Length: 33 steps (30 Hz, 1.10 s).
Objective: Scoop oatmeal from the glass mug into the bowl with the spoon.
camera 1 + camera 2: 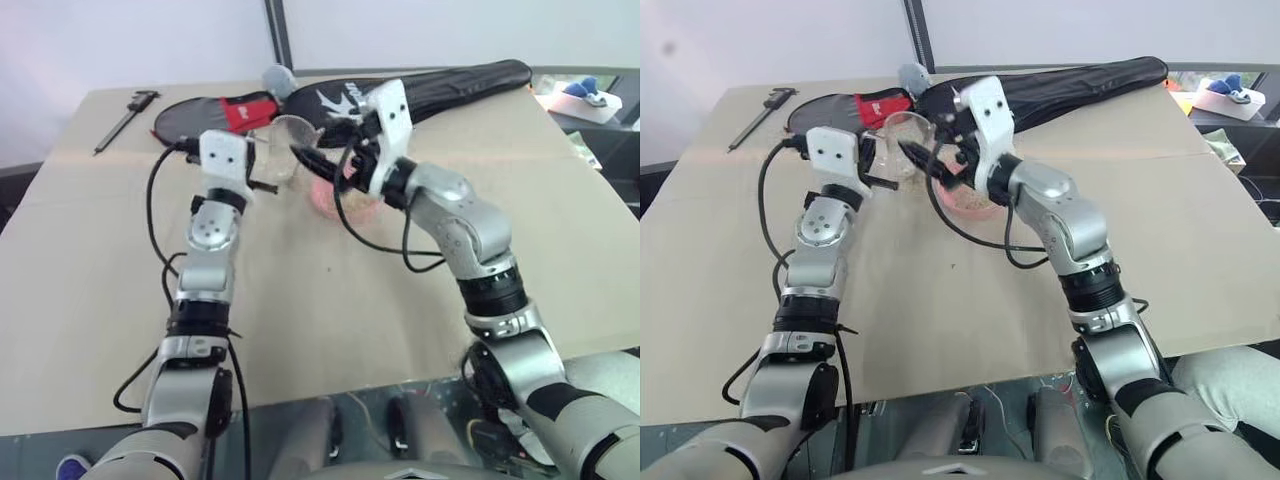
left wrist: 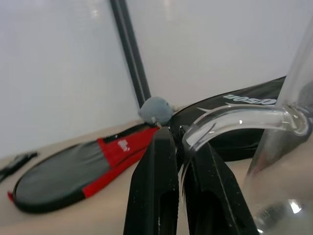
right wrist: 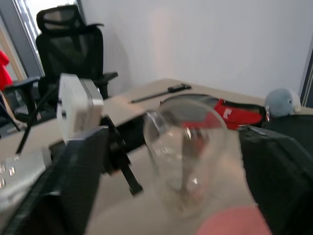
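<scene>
Between the two black fingers [image 2: 155,196] of the left gripper [image 2: 180,161], the clear curved handle of the glass mug [image 1: 285,150] is pinched; the jaws stand nearly together, shut on that handle. Left wrist view: the handle arcs out from the mug's wall just above the fingertips.

Right gripper [image 3: 171,161]: jaws spread wide, one finger on either side of the mug in the right wrist view, the glass in the gap ahead of them; whether either finger touches the glass cannot be told. No spoon can be made out in these jaws.

Head views: both grippers meet at mid-table, the mug held tipped above the tan table [image 1: 300,330], the pink bowl [image 1: 350,203] just beside it toward the robot's right and partly hidden under the right gripper. Oatmeal cannot be made out with certainty in mug or bowl.

Right wrist view adds: the pink rim of the bowl at the near edge, the left gripper's white housing beside the mug, and a black office chair [image 3: 71,41] beyond the table.

Far side of the table: a black racket cover [image 1: 440,88], a black-and-red case [image 1: 215,113], a small grey plush [image 1: 277,78] between them, and a dark caliper [image 1: 125,118] toward the left edge.
</scene>
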### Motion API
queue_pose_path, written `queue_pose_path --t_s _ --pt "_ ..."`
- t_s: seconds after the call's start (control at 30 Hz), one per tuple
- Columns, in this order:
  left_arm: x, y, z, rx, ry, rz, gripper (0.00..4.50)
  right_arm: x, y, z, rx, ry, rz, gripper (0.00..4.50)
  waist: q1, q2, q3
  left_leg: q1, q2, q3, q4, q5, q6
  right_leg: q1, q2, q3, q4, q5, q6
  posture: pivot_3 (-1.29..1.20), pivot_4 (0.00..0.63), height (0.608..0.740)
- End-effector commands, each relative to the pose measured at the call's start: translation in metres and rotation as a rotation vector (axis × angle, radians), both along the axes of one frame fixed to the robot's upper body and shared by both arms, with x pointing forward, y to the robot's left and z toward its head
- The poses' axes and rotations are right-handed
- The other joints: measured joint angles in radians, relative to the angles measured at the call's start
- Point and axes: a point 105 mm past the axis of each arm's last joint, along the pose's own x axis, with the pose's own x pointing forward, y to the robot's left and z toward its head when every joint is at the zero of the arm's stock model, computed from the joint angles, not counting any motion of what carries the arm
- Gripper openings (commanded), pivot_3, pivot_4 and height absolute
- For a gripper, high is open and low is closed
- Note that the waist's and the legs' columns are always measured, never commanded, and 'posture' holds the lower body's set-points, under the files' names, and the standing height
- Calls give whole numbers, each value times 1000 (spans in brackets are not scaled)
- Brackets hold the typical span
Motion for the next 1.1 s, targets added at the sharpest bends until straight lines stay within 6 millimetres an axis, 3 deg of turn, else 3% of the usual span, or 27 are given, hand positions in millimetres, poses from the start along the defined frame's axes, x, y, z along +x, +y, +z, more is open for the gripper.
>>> queue_pose_path --t_s 0.03,0.2,0.47,0.63,0.67,0.7,0.97,1.0,1.1 --pt "-14 13 10 -96 -64 -4 0 -25 -10 21 -2 -152 58 4477 0 0 0 0 0 0 0 0 0 0 0 0 0 0 0 0 150 740" --pt "-30 24 -15 -174 -31 -27 0 -50 -40 10 13 -216 114 4477 1 -1 0 1 0 0 0 0 0 1 0 0 0 0 0 0 150 740" --pt "-46 21 -54 -312 20 -72 0 -87 -99 -51 -257 -162 62 4477 31 -1 -1 1 0 -2 3 -1 1 5 -1 -1 -1 0 0 0 150 740" --pt "-43 22 -72 -285 72 -29 0 -99 -112 -59 -268 -123 27 4477 33 -1 -1 6 1 -3 4 -1 1 10 0 -1 0 0 0 0 150 740" --pt "-43 22 -76 -281 84 -22 786 -101 -113 -61 -269 -117 18 4500 33 -2 -1 9 1 -3 3 -1 1 13 0 -1 -1 0 0 0 150 740" --pt "-44 23 -79 -274 95 -12 862 -102 -113 -62 -270 -114 13 4500 34 -1 -1 12 1 -3 3 -1 1 16 0 -1 -1 0 0 0 150 740" --pt "-53 22 -81 -257 110 -13 4235 -108 -118 -73 -296 -116 -19 4500 41 -2 -2 20 1 -3 2 -3 3 24 -1 -1 -3 0 0 0 150 740" --pt "-56 22 -81 -253 115 -17 4443 -108 -119 -74 -296 -116 -21 4500 41 -2 -2 20 1 -3 2 -3 3 24 -1 -1 -3 0 0 0 150 740" --pt "-70 22 -83 -229 137 -35 4443 -109 -126 -75 -298 -122 -25 4500 40 -2 -2 20 1 -2 2 -3 4 24 -1 0 -4 0 0 0 150 740"
